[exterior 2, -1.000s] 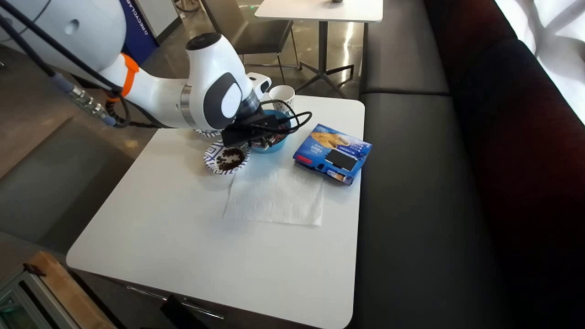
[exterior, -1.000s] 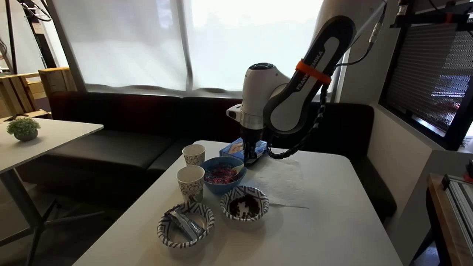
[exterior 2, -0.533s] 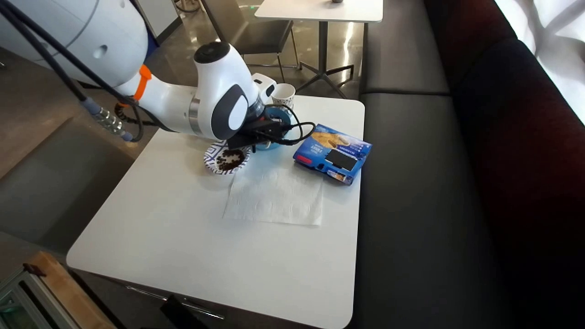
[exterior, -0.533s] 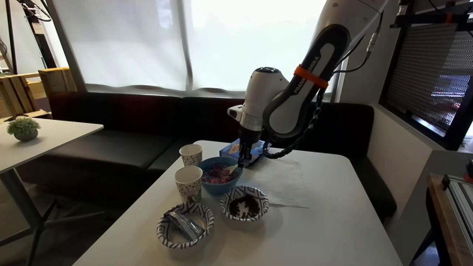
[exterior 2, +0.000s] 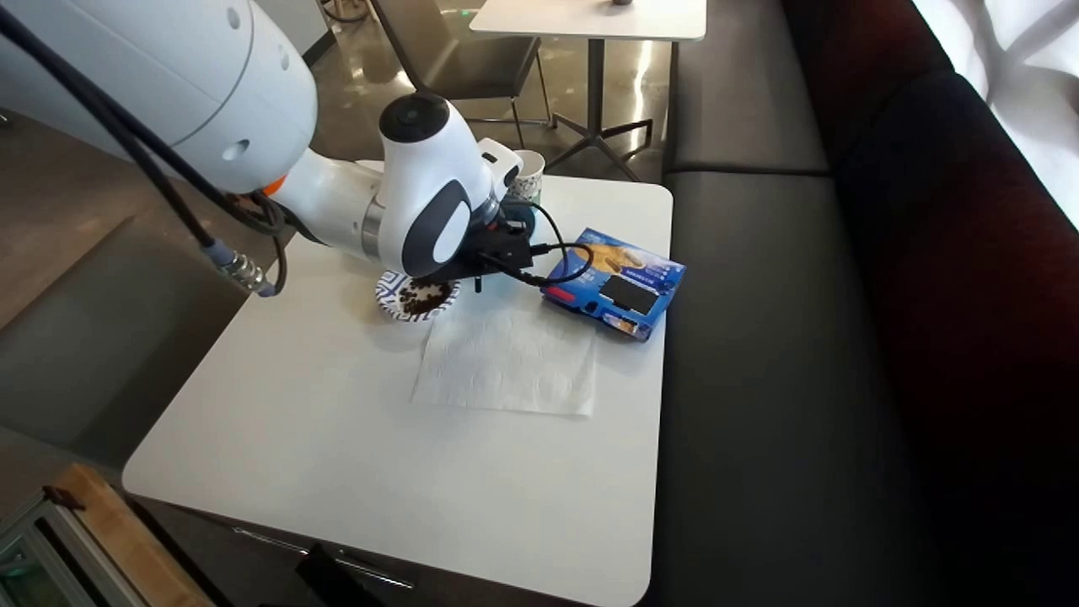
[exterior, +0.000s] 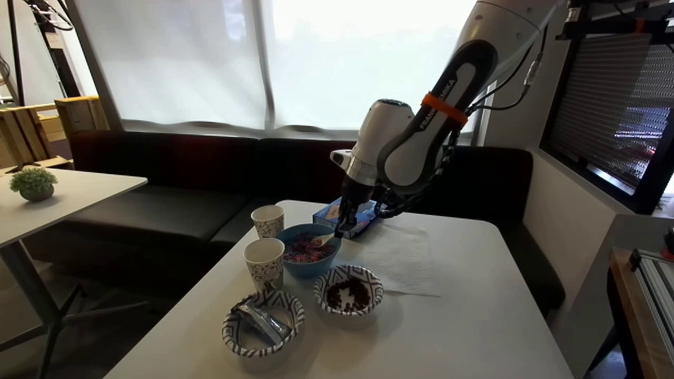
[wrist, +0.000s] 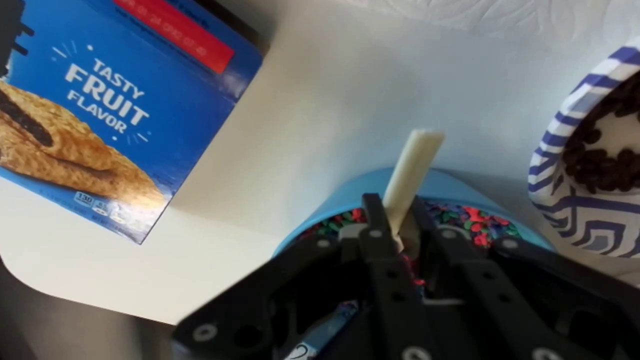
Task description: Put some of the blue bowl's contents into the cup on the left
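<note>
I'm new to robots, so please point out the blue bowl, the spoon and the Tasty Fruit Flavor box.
Blue bowl [exterior: 309,270]: in an exterior view, on its outer wall.
Spoon [wrist: 411,175]: wrist view, on its pale handle.
Tasty Fruit Flavor box [wrist: 115,112]: wrist view, on its printed face.

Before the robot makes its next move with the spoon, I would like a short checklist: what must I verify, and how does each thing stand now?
1. Grip on the spoon: ok, gripper shut on its handle.
2. Spoon end inside the blue bowl: ok.
3. In an exterior view, near cup and far cup upright: ok.
4. The blue bowl and both cups steady: not ok, all shifted within the last second.
5. Load on the spoon: cannot tell, too small.
6. Which cup is "left": cannot tell, depends on viewpoint.
</note>
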